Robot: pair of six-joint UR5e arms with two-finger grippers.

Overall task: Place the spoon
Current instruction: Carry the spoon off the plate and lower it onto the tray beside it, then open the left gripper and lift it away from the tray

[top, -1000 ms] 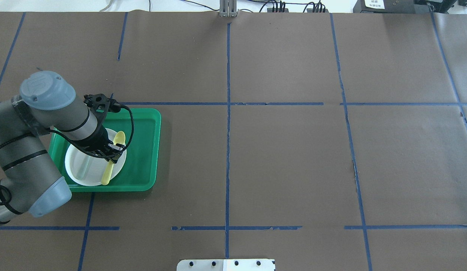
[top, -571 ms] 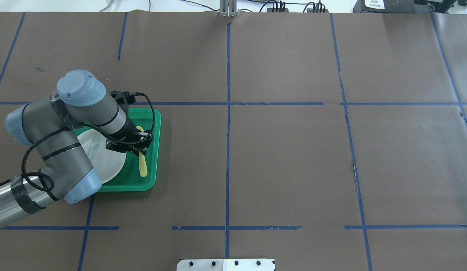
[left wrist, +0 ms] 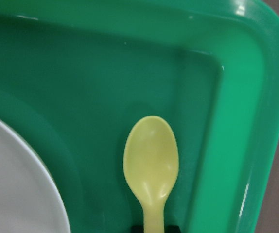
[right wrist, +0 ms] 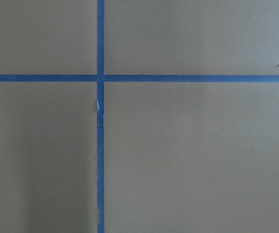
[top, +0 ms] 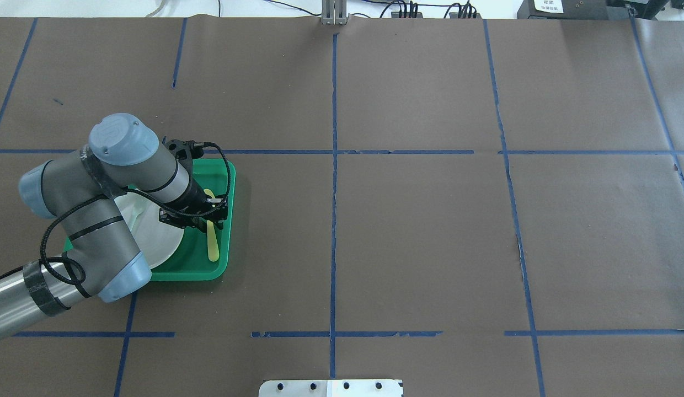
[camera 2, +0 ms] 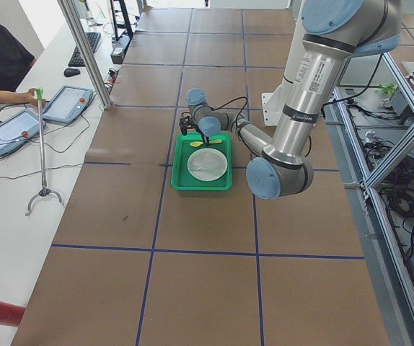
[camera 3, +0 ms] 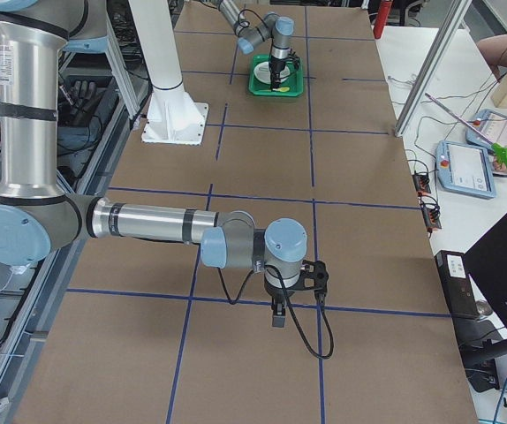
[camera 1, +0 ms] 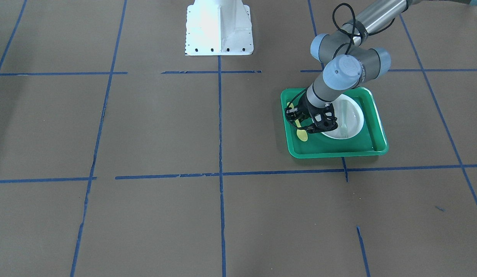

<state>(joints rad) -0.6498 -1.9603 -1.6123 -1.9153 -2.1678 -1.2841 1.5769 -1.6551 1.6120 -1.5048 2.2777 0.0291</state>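
Spoon (top: 212, 242) first: on my overhead feed the yellow piece sits inside the green tray (top: 232, 182), over the strip of tray floor between the white plate (top: 160, 237) and the tray's 3 o'clock wall, and it does not overlap the plate. Its bowl points to 12 o'clock and its handle runs down to 6 o'clock, roughly parallel to that wall. The left gripper (top: 206, 219) stands over the middle of the handle, with the arm reaching in from 8 o'clock across the plate. On the left wrist feed I see the oval bowl face up, and the handle disappears at the bottom edge between two dark fingertips on either side of it, and the fingers are opening to release the handle. I cannot tell whether the spoon rests on the tray floor or hangs just above it. A pale fork (top: 137, 212) lies on the plate, well apart from the spoon and half hidden under the arm. The tray itself is at about 9 o'clock on the brown table (top: 430, 220). The right gripper (camera 3: 277, 316) shows only in the right side view, hanging low over the bare table surface far from the tray, and I cannot tell how its fingers stand. Its wrist feed gives me nothing but crossing blue tape (right wrist: 100, 145).
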